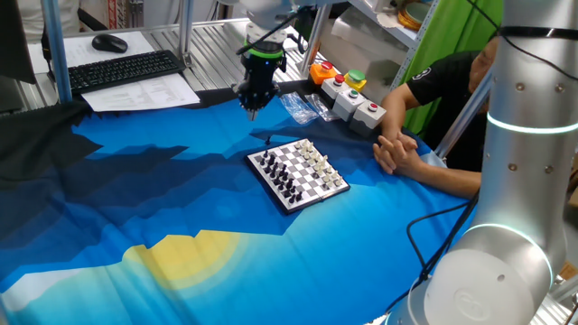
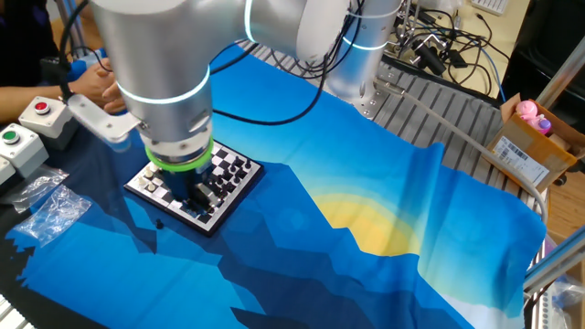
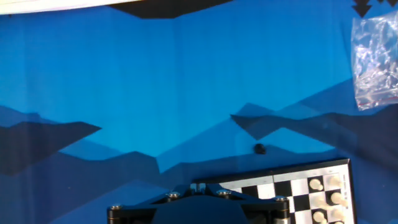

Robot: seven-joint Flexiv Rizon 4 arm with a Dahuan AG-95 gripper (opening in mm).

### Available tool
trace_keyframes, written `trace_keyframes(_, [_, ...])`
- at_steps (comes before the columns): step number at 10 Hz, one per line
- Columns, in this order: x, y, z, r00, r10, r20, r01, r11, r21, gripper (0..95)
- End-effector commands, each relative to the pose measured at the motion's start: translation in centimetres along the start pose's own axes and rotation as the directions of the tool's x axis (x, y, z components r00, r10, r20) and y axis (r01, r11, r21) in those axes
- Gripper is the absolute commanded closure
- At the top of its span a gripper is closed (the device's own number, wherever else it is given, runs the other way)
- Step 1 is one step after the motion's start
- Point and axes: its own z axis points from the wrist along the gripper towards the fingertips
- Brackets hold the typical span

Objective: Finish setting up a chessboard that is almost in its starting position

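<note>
- OK, blue cloth (image 1: 135, 181) with dark jagged patches and a yellow patch covers the table, biggest thing in all three views.
- My arm (image 2: 164, 82) comes down over the cloth; in the other fixed view it hides part of the board.
- My own arm's silver column (image 1: 519, 162) stands at the right edge of one fixed view.
- A person in a black shirt (image 1: 452, 77) sits at the far right side, hands (image 1: 395, 150) clasped on the cloth, near the board but apart from it.
- Black keyboard (image 1: 122, 69) and papers lie off the cloth, far left.
- The chessboard (image 1: 298, 173) sits mid-table, turned at an angle to the cloth edges, dark rim, white pieces along the side nearer the person, black pieces on the other side.
- Button boxes (image 1: 348, 92) with red and green caps sit beyond the board.
- Crumpled clear plastic bag (image 3: 375, 59) lies on the cloth near those boxes.
- My gripper (image 1: 252, 106) hangs above the cloth, off the board's far corner, not touching anything I can see; fingertips look close together, but cannot tell how far open or whether anything is pinched.
- One tiny black piece (image 3: 259, 149) lies on the cloth just outside the board's rim.
</note>
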Motion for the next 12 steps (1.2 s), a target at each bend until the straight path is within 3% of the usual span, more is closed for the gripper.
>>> trace_keyframes(1, [-1.5,-1.2,0.6,1.0,-0.009,-0.011,0.009,1.0,-0.002,95.0])
trace_keyframes(2, [-1.3,-2.5,1.4,0.999,-0.041,-0.006,0.041,0.999,-0.004,95.0])
trace_keyframes(4, [-1.0,-3.7,2.7,0.997,-0.078,0.006,0.078,0.997,-0.014,95.0])
trace_keyframes(6, [-0.7,-4.8,3.1,0.993,-0.121,0.002,0.121,0.992,0.019,95.0])
trace_keyframes(7, [-0.5,-5.8,3.4,0.99,-0.142,0.0,0.142,0.99,0.022,95.0])
trace_keyframes(12, [0.4,-7.9,4.1,0.988,-0.157,-0.002,0.157,0.987,0.02,95.0])
